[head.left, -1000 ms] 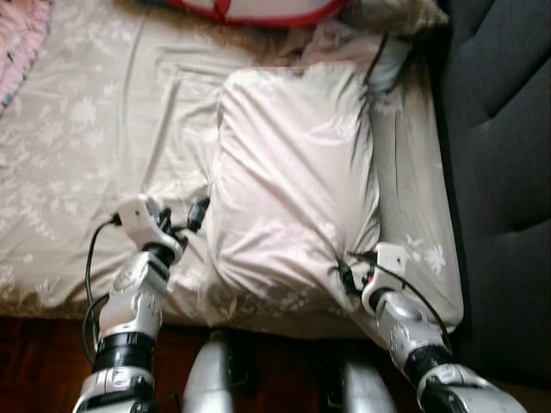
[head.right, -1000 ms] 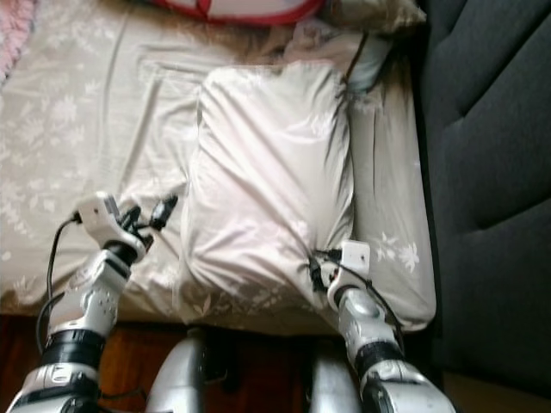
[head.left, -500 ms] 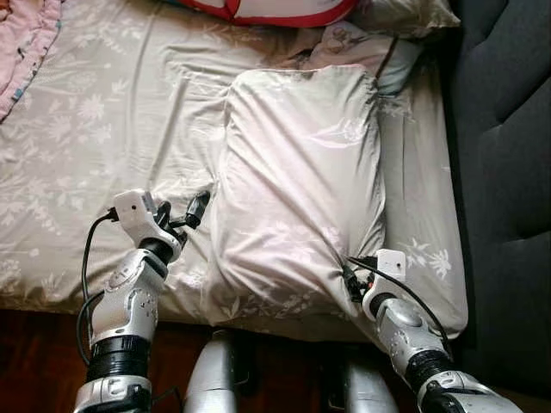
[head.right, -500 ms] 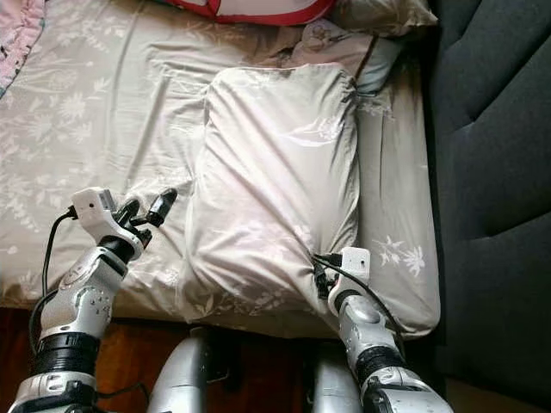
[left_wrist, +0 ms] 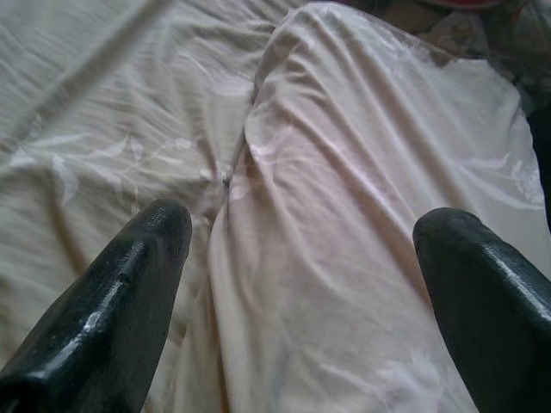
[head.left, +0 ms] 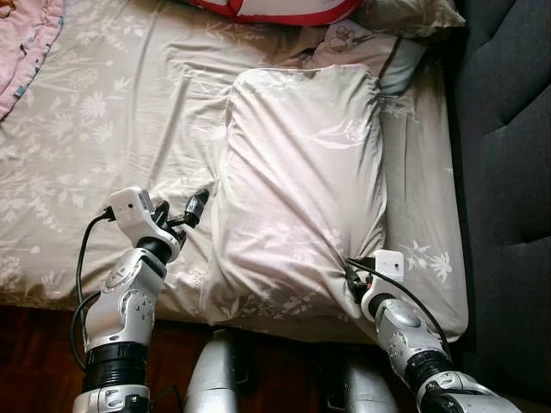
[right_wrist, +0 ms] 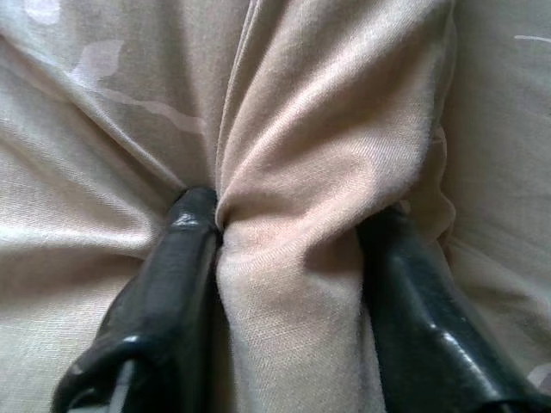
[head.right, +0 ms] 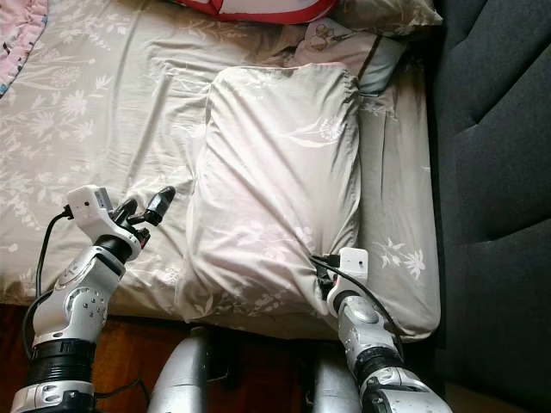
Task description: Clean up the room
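One corner pinched, the other side free.

The right pincer [right_wrist: 284,258] is clamped on a bunched fold at the near right corner of the pillow [head.left: 301,181], which lies lengthwise by the bed's [head.left: 95,129] right edge; the left pincer [left_wrist: 301,258] hangs spread beside its near left edge, holding nothing. Pulled from that one fold, I'd guess the case slips or the pillow swings, dragging the sheet.
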Tool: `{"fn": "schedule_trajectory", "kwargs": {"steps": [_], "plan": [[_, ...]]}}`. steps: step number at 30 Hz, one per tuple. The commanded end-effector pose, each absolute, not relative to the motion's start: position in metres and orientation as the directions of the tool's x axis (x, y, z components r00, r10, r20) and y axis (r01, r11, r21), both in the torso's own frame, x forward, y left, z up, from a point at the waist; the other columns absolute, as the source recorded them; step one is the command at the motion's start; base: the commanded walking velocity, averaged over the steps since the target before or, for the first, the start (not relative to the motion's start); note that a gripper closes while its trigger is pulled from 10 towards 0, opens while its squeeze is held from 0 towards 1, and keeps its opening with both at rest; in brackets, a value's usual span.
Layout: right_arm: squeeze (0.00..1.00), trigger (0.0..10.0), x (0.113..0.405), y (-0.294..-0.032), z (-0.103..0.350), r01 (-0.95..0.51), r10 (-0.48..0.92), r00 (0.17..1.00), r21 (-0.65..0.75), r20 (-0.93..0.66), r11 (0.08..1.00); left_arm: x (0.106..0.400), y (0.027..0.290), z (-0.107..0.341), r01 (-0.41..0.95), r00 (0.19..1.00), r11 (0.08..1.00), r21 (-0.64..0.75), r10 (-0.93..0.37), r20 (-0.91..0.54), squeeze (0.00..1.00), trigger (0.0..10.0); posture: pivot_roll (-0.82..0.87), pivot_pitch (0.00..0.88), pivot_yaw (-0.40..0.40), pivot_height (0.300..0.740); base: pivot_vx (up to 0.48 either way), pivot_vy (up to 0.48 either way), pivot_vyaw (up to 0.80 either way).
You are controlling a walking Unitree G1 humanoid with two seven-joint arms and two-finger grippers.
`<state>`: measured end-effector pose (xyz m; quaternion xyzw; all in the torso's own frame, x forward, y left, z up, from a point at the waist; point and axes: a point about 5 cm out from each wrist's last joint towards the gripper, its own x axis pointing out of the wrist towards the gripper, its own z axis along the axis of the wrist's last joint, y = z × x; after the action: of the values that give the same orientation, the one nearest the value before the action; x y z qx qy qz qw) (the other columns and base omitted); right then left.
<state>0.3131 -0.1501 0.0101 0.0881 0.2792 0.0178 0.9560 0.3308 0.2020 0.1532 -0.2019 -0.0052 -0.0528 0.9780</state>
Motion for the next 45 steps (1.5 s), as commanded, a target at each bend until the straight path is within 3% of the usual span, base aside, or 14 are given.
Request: {"fn": "schedule_trajectory", "kwargs": {"steps": [1,16,23,32,45], "plan": [[0.00,0.0,0.255,-0.137,-0.046,0.029,0.127,0.652,0.191,-0.747,0.981,0.326,0.202,0.149,0.096,0.995,0.918,-0.386,-0.100,0.009,0.00,10.0,-0.01,0.410,0.065,0.672,0.000,0.000,0.00],[0.00,0.0,0.270,-0.144,-0.034,0.045,0.094,0.690,0.172,-0.718,0.984,0.331,0.202,0.144,0.090,0.995,0.913,-0.397,-0.098,0.000,0.00,10.0,-0.02,0.352,0.057,0.672,0.000,0.000,0.00],[0.00,0.0,0.292,-0.161,-0.014,0.090,0.051,0.760,0.182,-0.648,0.979,0.324,0.199,0.113,0.070,0.990,0.922,-0.380,-0.112,-0.089,0.00,10.0,-0.06,0.294,0.056,0.672,0.000,0.000,0.00],[0.00,0.0,0.296,-0.167,-0.010,0.110,0.028,0.781,0.181,-0.624,0.977,0.315,0.199,0.092,0.038,0.986,0.922,-0.384,-0.098,-0.138,0.00,10.0,-0.07,0.271,0.053,0.672,0.000,0.000,0.00],[0.00,0.0,0.320,-0.248,0.038,0.328,-0.260,0.850,0.074,-0.458,0.942,0.324,0.208,0.097,0.030,0.990,0.933,-0.360,-0.078,-0.121,0.00,10.0,-0.10,0.255,0.058,0.672,0.000,0.000,0.00]]}}
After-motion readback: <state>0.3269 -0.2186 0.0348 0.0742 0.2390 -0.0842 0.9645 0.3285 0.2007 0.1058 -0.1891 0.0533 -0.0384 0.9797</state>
